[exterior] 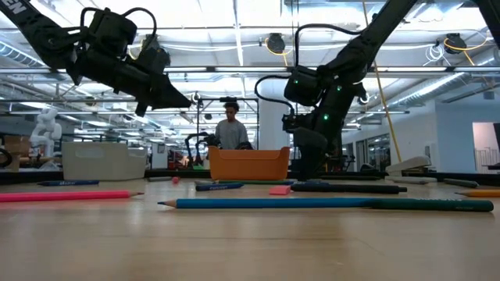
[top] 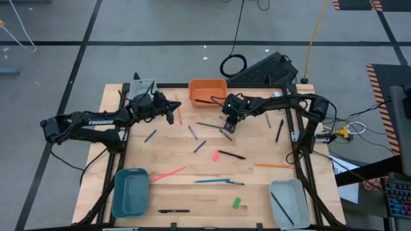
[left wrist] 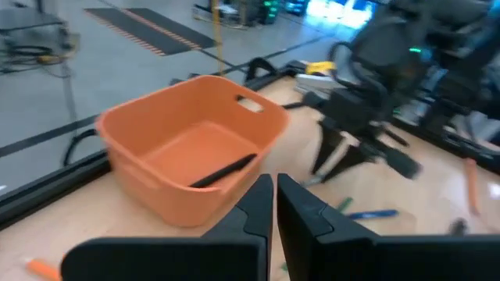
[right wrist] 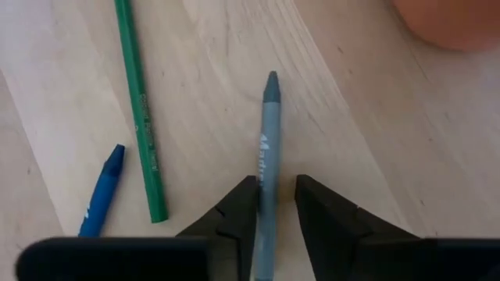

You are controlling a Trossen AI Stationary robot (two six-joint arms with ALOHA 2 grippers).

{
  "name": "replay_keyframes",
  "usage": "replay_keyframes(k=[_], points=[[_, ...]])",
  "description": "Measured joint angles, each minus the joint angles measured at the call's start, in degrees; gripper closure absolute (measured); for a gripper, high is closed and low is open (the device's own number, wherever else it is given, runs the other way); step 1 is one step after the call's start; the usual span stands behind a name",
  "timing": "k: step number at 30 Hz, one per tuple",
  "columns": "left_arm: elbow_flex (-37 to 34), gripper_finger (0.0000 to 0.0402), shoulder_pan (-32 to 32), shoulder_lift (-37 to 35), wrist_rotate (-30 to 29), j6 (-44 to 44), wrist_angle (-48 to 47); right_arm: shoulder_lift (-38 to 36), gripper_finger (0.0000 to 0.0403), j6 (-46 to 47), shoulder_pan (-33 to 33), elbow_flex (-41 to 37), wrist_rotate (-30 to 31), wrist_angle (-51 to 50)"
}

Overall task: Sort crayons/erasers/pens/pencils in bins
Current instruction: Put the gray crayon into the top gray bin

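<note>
Grey crayon (right wrist: 268, 148) lies flat on the tabletop (top: 257, 186), near the far edge and just in front of the orange bin (top: 207, 91). It is straddled by the fingers (right wrist: 238, 211) of the right gripper (top: 229, 126), one on each side; the fingers are slightly apart and whether the crayon is touched cannot be told. A green pencil (right wrist: 141, 109) and a blue crayon (right wrist: 101, 191) lie beside it, apart from each other.

One black pen (left wrist: 223, 170) is seen inside the orange bin, tilted against its wall.

The left gripper (left wrist: 274, 204) is held above the tabletop near the far-left corner, facing the orange bin, fingers pressed together with nothing between them.

Other items are scattered mid-tabletop: a pink pencil (top: 167, 173), a blue pencil (top: 212, 181), an orange pencil (top: 275, 165), a pink eraser (top: 216, 154). A green eraser (top: 236, 203) lies near the front edge.

The teal bin (top: 130, 192) sits at the front-left corner. A pale grey bin (top: 288, 203) at the front-right corner holds a dark stick. Another pale bin (top: 142, 88) is at the far-left corner.

A person (exterior: 231, 129) is seen beyond the tabletop.
</note>
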Motion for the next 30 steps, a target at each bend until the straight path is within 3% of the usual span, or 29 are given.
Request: replay_keyframes(k=[8, 12, 16, 23, 30], points=[[-0.02, 0.0382, -0.13, 0.00, 7.26, -6.87, 1.47, 0.18, 0.0387, 1.83, 0.15, -0.10, -0.14, -0.50], [-0.02, 0.0382, -0.67, 0.34, 9.89, -7.75, 1.62, 0.16, 0.0385, 4.81, 0.17, -0.14, -0.71, 1.80], [-0.04, 0.0376, -2.23, 0.37, 11.07, -10.50, 1.56, 0.08, 0.0372, 5.27, 0.07, -0.23, -5.50, 7.07], [-0.04, 0.0302, -4.67, 0.36, 10.37, -14.83, 1.84, -3.81, 0.0382, 6.83, 0.56, -0.64, -9.96, 12.67], [-0.04, 0.0217, -5.75, 0.35, 6.87, -16.89, 2.05, -4.89, 0.0378, 12.63, 2.75, -0.45, -17.44, 31.51]])
